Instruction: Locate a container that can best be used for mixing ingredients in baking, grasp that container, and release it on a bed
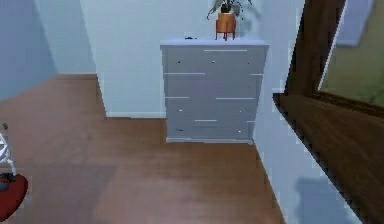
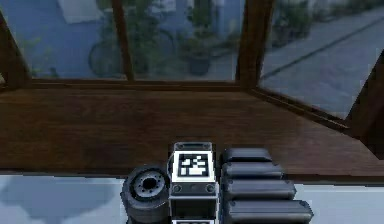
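Straight ahead in the forward view, against the white wall: a white dresser (image 1: 212, 90) with four drawers, carrying a potted plant (image 1: 228, 20) in an orange pot on its top. Stands on a brown wooden floor (image 1: 130, 150), with a dark wooden window sill (image 1: 330, 125) running along the forward view's right. Down at the forward view's bottom left corner, a red and grey shape (image 1: 10, 190), too cut off to name.

Out to the arm side: a dark-framed window (image 2: 190, 40) above the broad sill, greenery beyond the glass. Low in the arm side view, just right of the middle, the arm (image 2: 258, 190) as a dark ribbed bar, a white marker square (image 2: 195, 165) beside it, and left of that the gripper (image 2: 148, 190) as a dark round body. Cannot make out its far end, so cannot tell whether holding anything.

Cannot tell which way the bowl lies from the gripper, nor how its long axis runs; same for the bed. Judging by that, at the locating step, with grasp and release both ahead. Probably calls for turning the base away from dresser and window, toward the open floor at the forward view's left, and searching on from there.
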